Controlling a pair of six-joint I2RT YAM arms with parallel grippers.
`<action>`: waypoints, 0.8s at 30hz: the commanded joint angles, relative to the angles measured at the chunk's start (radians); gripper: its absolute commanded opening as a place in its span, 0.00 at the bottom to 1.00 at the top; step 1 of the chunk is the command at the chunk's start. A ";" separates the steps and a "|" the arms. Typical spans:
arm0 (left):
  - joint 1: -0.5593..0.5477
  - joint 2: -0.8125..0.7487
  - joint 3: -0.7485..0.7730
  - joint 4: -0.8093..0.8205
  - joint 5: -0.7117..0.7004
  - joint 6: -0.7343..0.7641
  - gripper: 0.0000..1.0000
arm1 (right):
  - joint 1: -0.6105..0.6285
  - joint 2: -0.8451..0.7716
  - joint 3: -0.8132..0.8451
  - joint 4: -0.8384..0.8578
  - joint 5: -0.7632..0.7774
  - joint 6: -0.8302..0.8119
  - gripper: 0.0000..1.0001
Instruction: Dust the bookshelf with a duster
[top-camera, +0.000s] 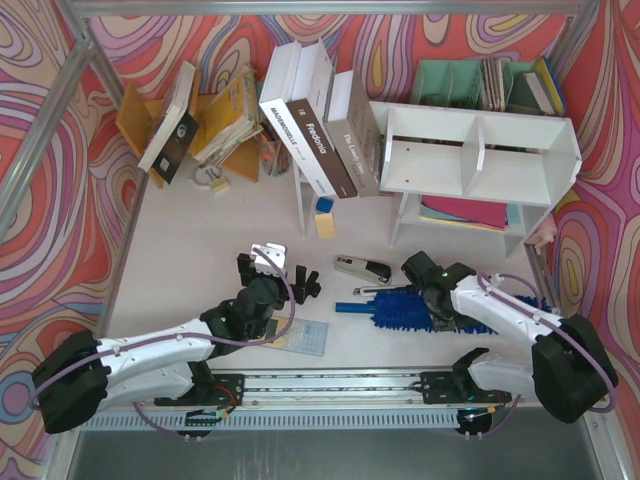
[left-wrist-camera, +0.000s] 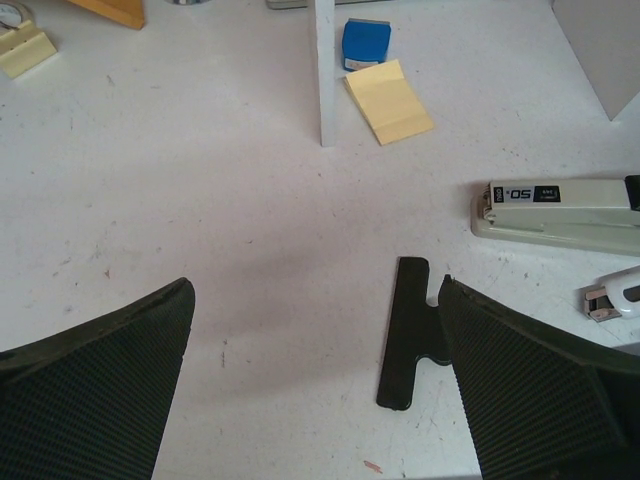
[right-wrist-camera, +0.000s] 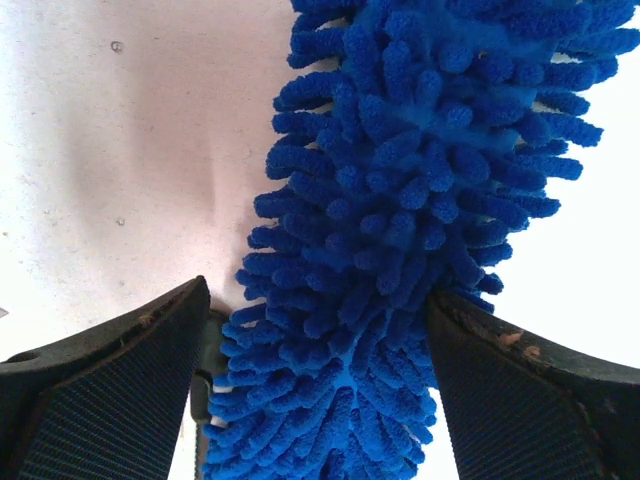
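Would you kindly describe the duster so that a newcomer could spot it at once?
Find the white bookshelf at the right back. In front of it, beside the stapler, lies the duster: long, and the only fluffy bright-blue thing there.

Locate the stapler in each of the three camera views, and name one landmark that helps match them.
Top external: stapler at centre, just above the handle of the duster.
Left wrist: stapler at the right edge, mid-height.
Right wrist: not in it.
Shared landmark: yellow sticky-note pad, in the top and left wrist views only.
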 joint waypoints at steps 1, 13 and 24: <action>0.005 0.012 -0.007 0.037 -0.025 0.011 0.98 | -0.014 0.041 0.027 -0.024 -0.007 -0.007 0.78; 0.005 0.029 -0.002 0.043 -0.032 0.012 0.98 | -0.021 0.102 0.023 -0.058 -0.016 0.022 0.74; 0.005 0.035 -0.002 0.044 -0.028 0.009 0.98 | -0.022 0.085 0.011 -0.084 0.000 0.051 0.55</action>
